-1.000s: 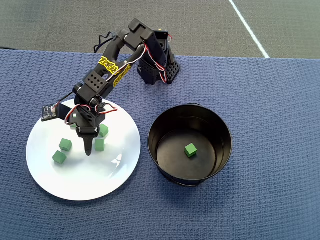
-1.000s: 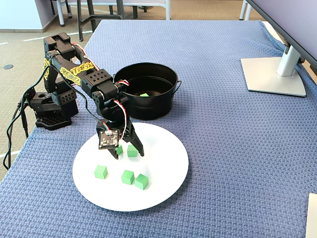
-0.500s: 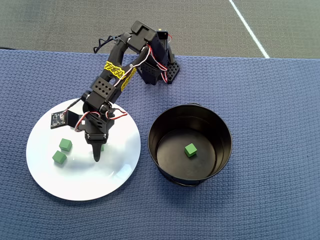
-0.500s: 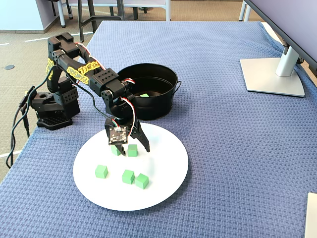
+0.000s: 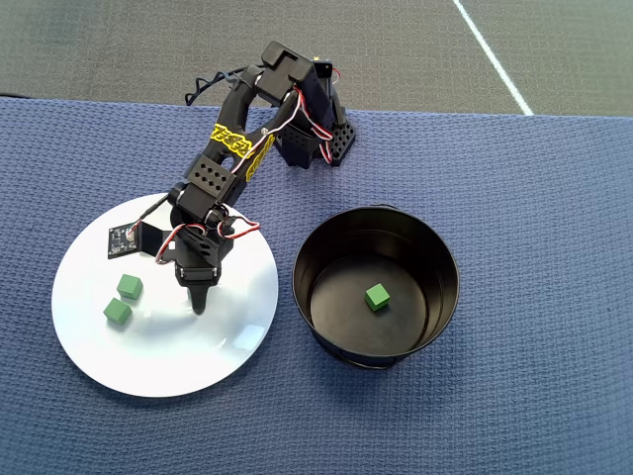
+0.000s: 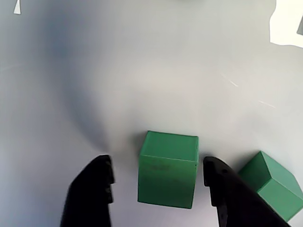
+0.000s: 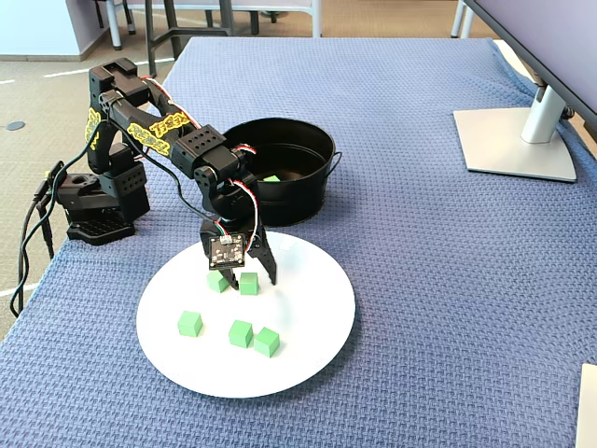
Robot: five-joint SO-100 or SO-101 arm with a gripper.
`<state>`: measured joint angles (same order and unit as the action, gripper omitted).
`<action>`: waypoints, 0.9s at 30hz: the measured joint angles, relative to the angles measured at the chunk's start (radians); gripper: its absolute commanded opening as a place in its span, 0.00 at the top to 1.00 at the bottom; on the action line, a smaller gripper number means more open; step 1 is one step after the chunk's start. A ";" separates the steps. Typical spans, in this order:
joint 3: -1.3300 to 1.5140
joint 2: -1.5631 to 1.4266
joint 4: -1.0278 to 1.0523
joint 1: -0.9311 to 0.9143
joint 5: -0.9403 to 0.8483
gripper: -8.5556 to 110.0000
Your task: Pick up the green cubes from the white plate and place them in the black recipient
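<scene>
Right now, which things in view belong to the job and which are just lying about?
Job:
- gripper, open around one cube
- green cubes, five on the plate, one in the pot
- white plate
- black recipient

Lying about:
- monitor stand
- blue cloth

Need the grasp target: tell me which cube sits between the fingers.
The cube centred in the wrist view, open fingers flanking it; its neighbour lies outside them.
</scene>
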<state>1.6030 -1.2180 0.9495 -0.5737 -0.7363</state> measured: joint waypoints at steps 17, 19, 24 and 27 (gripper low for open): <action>-0.055 -0.324 0.147 -0.094 0.224 0.93; 0.009 -0.443 0.150 -0.069 0.256 0.93; 0.138 -0.704 0.209 0.087 0.462 0.93; 0.152 -0.792 0.258 0.290 0.583 0.93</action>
<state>1.7549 -2.0095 1.2072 -0.2838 -0.1534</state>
